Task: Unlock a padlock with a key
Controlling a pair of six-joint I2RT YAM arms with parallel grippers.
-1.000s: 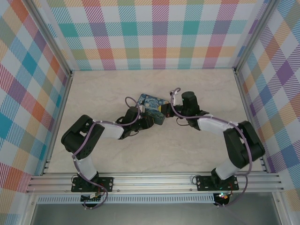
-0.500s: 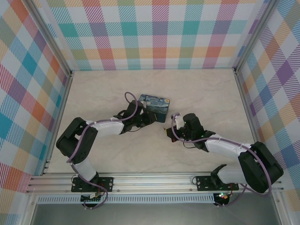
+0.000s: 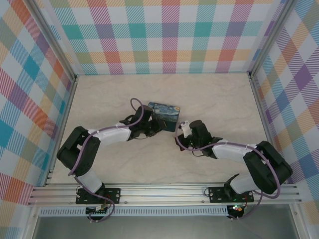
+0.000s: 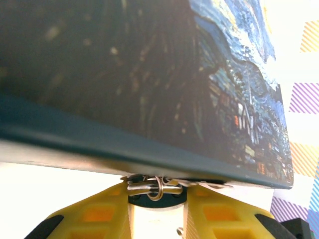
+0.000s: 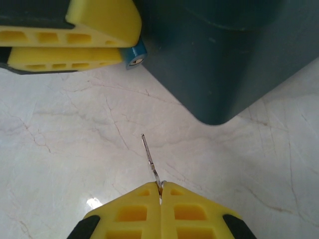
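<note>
Right claw (image 5: 160, 186) was clamped fully shut on the key (image 5: 150, 159), gripping just its near end, so most of the thin blade stuck out bare above the surface (image 5: 65, 149). The key's long axis ran straight out of the claw tip, pointing away from it and leaning slightly left. I saw it edge-on, so I couldn't tell how the blade was rolled. Beyond a stretch of bare surface sat the padlock (image 5: 135, 53), its blue end poking out at the tips of the left claw (image 5: 124, 46), which looked closed on it. Its keyhole (image 5: 133, 61) faced back toward the key, and its body sat just beside the box (image 5: 224, 59). The keyhole lay right of the line the key pointed along, so my read was that driving straight ahead would miss it and hit the lock face or the left claw. With so short a pinch, any off-centre contact could pivot the key in the claw or knock it out. A hard push could also shove the padlock back through the left claw or slide the box. From the left wrist, silvery hardware (image 4: 152, 186) sat under the box edge; shackle or latch, I couldn't tell.
</note>
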